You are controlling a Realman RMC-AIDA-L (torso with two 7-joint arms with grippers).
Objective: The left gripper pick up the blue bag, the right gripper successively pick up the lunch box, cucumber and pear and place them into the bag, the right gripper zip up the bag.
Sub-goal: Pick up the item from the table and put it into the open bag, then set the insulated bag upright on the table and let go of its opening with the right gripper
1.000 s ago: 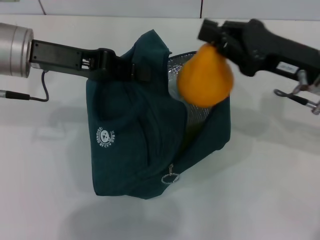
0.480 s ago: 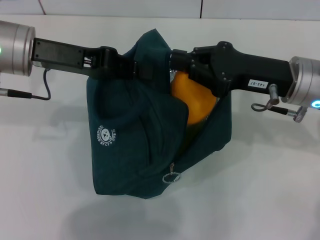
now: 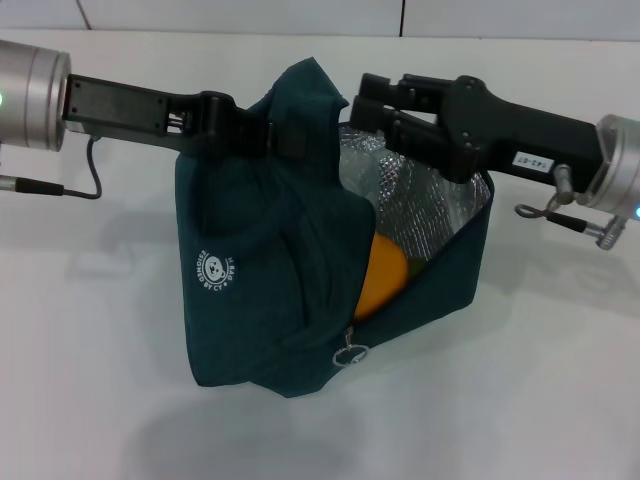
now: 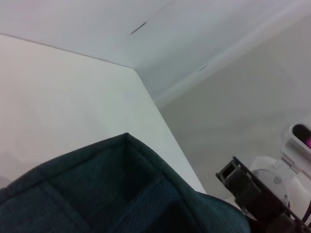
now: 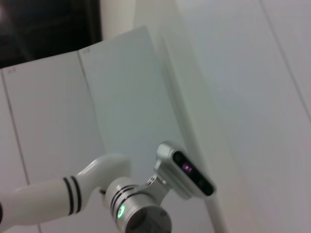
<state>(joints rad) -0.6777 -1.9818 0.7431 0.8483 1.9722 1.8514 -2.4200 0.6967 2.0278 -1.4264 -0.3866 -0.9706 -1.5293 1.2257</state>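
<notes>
The dark blue bag [image 3: 270, 270] hangs off the white table, held up by its top edge. My left gripper [image 3: 285, 140] is shut on that top edge. The bag's fabric also fills the lower part of the left wrist view [image 4: 121, 199]. The bag's mouth is open and shows its silver lining [image 3: 420, 200]. The orange-yellow pear [image 3: 385, 275] lies inside the bag, low in the opening. My right gripper [image 3: 358, 103] is open and empty just above the bag's mouth. The lunch box is not visible, but a bit of the green cucumber shows beside the pear.
The zip pull ring [image 3: 348, 353] hangs at the bag's lower front. White table [image 3: 540, 380] lies around and below the bag. The right wrist view shows only my left arm's wrist [image 5: 146, 208] against a wall.
My right gripper lowered the pear into the bag, opened and let it go. The pear now rests lower inside. The left gripper still holds the bag.
</notes>
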